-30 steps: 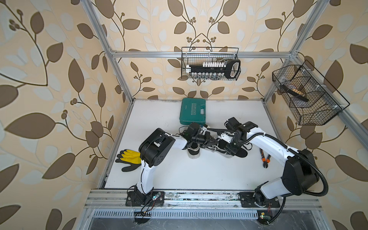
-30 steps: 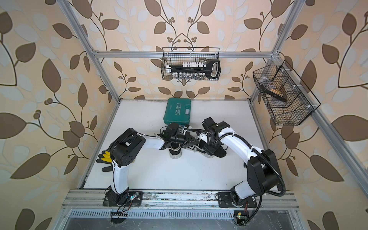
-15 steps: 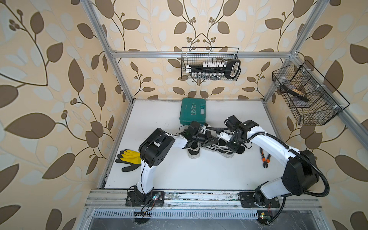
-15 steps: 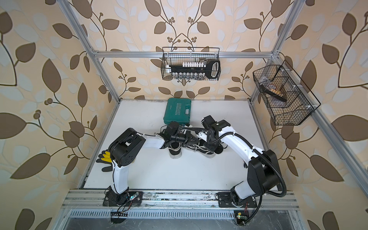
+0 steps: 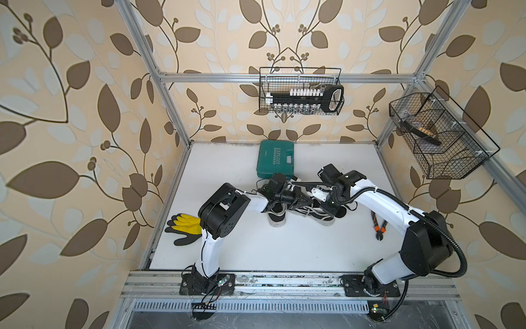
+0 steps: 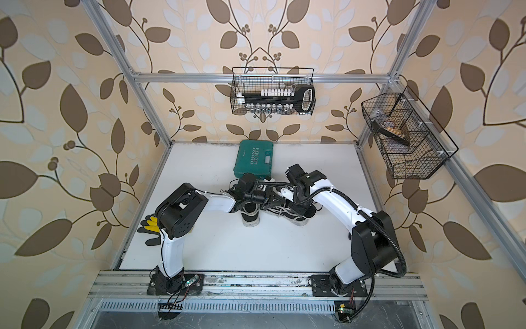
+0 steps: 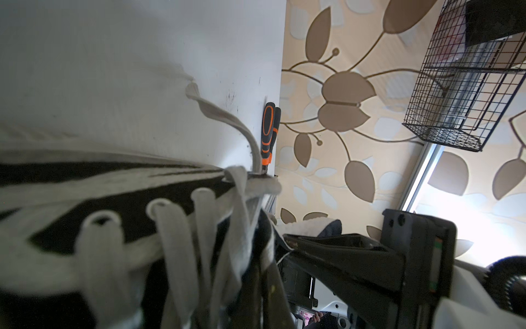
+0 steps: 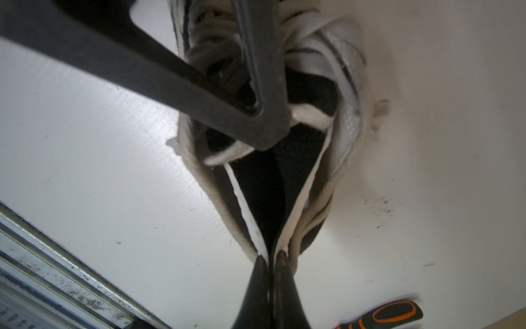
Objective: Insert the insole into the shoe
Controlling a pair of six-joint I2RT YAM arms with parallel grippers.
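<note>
Now that the right gripper [image 8: 271,257] has clamped onto the insole [image 8: 257,185], with the left gripper [image 5: 304,202] pinching the shoe [image 5: 316,214] at its tongue, seating appears ready to proceed.

The right gripper [image 8: 271,257] pinches tight on the end of a thin black insole with white edges [image 8: 267,185]. The insole is folded into a narrow V within the opening of a black-and-white lace-up canvas shoe [image 8: 348,122]. The black, angular left gripper [image 8: 264,136] presses against the shoe's pale lining. Orange-and-black pliers handles [image 8: 390,314] lie nearby on the white tabletop [image 8: 99,171].
</note>
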